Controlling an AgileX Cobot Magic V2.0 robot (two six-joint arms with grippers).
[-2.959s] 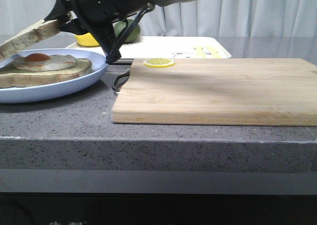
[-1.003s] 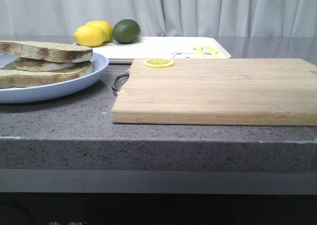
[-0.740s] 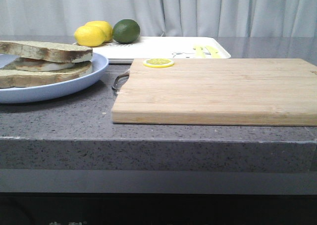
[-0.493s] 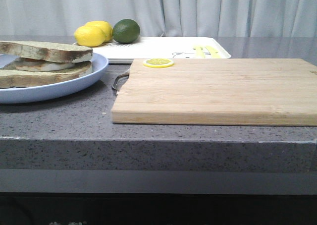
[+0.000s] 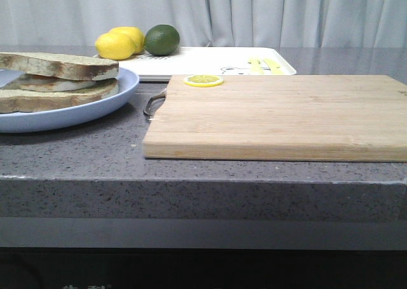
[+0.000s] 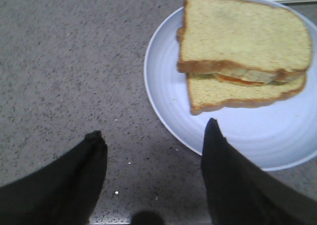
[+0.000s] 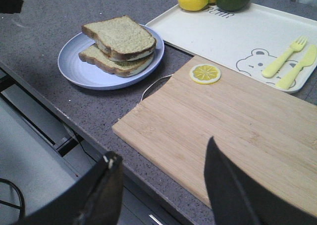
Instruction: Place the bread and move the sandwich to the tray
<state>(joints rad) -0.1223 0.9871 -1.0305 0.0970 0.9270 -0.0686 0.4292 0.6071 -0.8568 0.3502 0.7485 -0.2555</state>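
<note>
The bread [image 6: 246, 32] lay on top of the egg-bearing slice, so the sandwich [image 7: 119, 45] was assembled on the pale-blue plate [image 6: 163, 93]. The placing step therefore appeared complete, and the transfer to the tray [image 7: 213, 36] remained.

The left gripper [image 6: 153, 140] was released, jaws spread wide with nothing between them. It hovered above the grey countertop [image 6: 69, 61] just short of the plate rim. The sandwich lay directly ahead of its fingertips, shifted toward the right-hand finger. The long edge of the sandwich ran across the line of approach.

The right gripper [image 7: 163, 178] was likewise open and empty. It hung over the near edge of the wooden cutting board [image 7: 228, 121], well apart from the plate.

The left arm was clearly the nearer. The tray lay beyond the plate, with two lemons [image 5: 121, 42] and an avocado [image 5: 162, 39] on its far corner.
</note>
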